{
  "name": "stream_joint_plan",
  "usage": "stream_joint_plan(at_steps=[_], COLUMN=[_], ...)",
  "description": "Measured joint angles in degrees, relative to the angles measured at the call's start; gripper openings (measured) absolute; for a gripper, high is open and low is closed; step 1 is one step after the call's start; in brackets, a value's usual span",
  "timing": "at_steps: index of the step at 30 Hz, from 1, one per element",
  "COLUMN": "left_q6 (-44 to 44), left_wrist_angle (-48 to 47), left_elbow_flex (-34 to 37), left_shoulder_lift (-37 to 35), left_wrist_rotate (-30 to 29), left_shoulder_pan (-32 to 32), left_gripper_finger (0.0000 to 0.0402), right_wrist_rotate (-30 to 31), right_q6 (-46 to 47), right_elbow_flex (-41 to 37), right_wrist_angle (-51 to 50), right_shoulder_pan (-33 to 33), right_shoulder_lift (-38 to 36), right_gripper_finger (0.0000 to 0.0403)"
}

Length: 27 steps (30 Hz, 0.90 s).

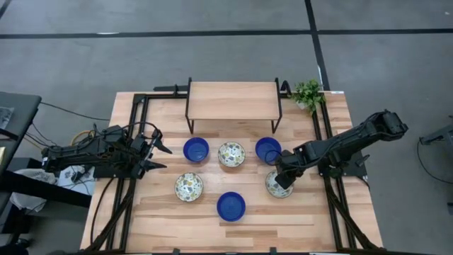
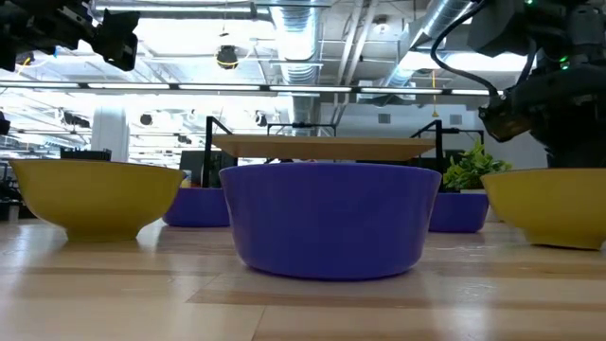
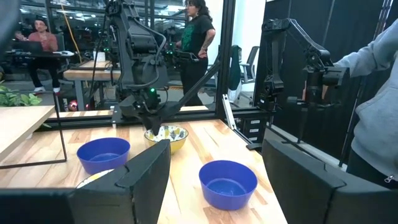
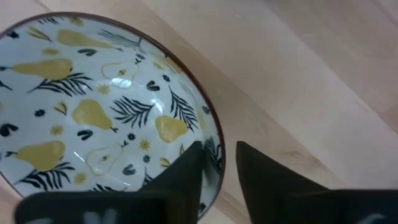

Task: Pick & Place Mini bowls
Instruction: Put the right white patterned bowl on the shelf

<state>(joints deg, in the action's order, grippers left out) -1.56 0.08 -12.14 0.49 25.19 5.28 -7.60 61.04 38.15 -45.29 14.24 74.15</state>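
The right tool (image 1: 283, 174) is over the rim of a patterned mini bowl (image 1: 277, 185) near the right edge of the bench (image 1: 333, 212), one finger inside and one outside the rim, not clearly pinching it. The left tool (image 1: 161, 156) waits with fingers spread at the left edge. Three blue bowls (image 1: 231, 205) and two other patterned bowls (image 1: 189, 186) stand in the middle, before a small wooden shelf (image 1: 232, 100).

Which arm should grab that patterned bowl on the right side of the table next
The right. The right gripper is already down at the patterned bowl, its fingers straddling the rim in the right wrist view. The left gripper hangs open at the table's left edge, far from that bowl.
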Motion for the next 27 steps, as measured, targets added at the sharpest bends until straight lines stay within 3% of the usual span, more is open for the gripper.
stream_joint_plan(at_steps=[6, 17, 27], left_q6=[0.0, 0.0, 0.0], left_wrist_angle=[0.0, 0.4, 0.4], left_elbow_flex=[0.0, 0.0, 0.0], left_shoulder_lift=[0.0, 0.0, 0.0], left_wrist_rotate=[0.0, 0.0, 0.0], left_shoulder_pan=[0.0, 0.0, 0.0], left_gripper_finger=[0.0253, 0.0253, 0.0253], right_wrist_rotate=[-0.6, -4.5, -9.3], right_q6=[0.0, -1.5, -8.0], right_elbow_flex=[0.2, 2.4, 18.1], right_wrist_angle=[1.7, 0.3, -12.4], right_shoulder_pan=[0.0, 0.4, 0.4], right_shoulder_lift=[-0.2, -0.5, -0.9], right_gripper_finger=[0.001, 0.0003, 0.0001])
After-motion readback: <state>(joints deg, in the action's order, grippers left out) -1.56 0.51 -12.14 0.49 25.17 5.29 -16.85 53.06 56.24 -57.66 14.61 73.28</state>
